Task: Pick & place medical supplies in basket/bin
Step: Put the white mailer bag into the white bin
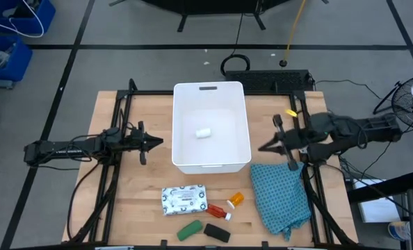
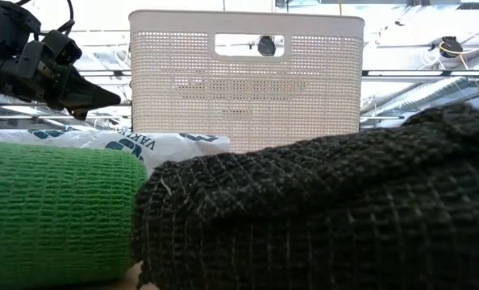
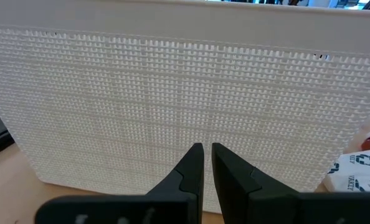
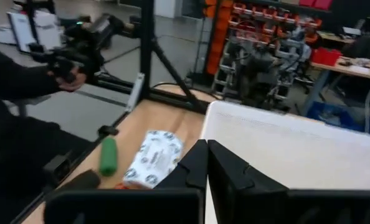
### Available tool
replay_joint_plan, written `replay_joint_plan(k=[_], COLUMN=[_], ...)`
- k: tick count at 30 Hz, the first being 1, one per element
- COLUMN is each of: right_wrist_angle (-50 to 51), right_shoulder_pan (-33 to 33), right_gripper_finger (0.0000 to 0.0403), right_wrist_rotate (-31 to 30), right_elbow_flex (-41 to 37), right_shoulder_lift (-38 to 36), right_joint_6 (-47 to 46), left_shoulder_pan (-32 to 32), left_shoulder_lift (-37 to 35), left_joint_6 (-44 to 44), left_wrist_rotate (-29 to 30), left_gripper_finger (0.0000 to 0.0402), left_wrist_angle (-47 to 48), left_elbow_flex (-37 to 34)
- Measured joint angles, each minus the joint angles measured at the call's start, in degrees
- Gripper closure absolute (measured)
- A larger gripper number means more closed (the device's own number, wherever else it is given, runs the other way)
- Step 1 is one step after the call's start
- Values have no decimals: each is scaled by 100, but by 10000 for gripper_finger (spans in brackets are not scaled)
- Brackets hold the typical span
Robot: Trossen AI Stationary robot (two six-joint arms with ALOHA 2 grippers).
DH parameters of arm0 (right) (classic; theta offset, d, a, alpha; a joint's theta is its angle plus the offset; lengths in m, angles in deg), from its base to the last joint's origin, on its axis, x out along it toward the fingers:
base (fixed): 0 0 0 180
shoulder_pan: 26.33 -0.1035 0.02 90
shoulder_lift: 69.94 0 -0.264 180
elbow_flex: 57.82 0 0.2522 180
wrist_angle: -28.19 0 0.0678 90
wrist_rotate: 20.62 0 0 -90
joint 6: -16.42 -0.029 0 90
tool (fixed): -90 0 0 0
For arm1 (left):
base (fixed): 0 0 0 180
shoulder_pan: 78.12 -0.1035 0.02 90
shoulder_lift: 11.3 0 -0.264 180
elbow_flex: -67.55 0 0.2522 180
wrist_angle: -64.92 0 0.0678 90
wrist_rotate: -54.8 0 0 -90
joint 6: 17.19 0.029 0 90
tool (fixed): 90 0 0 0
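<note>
Left gripper [image 1: 156,142] hovers clenched and empty just beside the white bin [image 1: 211,161]. High view alone shows the small white cylinder [image 1: 204,132] inside the bin; printed packet [image 1: 184,200], orange vial [image 1: 236,198] and green oblong [image 1: 189,229] lie on the desk [image 1: 137,187]. Right gripper [image 1: 263,148], clenched empty, sits right of the bin

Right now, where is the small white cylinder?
In the high view the white cylinder lies inside the white bin, near the middle of its floor, between the two arms. The other supplies sit on the table in front of the bin.
</note>
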Motion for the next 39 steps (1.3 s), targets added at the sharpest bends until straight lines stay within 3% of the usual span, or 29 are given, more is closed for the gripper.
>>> replay_joint_plan(k=[8, 15, 27, 32, 36, 39], right_wrist_angle=[-1477, -2501, -3682, -3993, -4210, -4194], right_shoulder_pan=[286, 478, 413, 410, 413, 415], right_gripper_finger=[402, 403, 403, 403, 403, 403], right_wrist_rotate=[309, 329, 300, -142, -152, -143], right_elbow_flex=[-1734, -2817, -3677, -3997, -4211, -4219], right_shoulder_lift=[-1276, -1514, -1632, -1632, -1639, -1649], right_joint_6=[-198, -591, -28, 273, 471, 492], left_shoulder_pan=[0, 1, 0, 2, 2, 3], left_shoulder_lift=[2, 2, 0, 0, 51, 93], left_joint_6=[44, 48, -202, -310, -248, 15], left_wrist_rotate=[4, 4, 11, -61, -128, -590], left_gripper_finger=[364, 364, 364, 364, 364, 364], left_wrist_angle=[0, -4, 195, 516, 605, 481], left_elbow_flex=[0, 0, 0, 0, 9, 3])
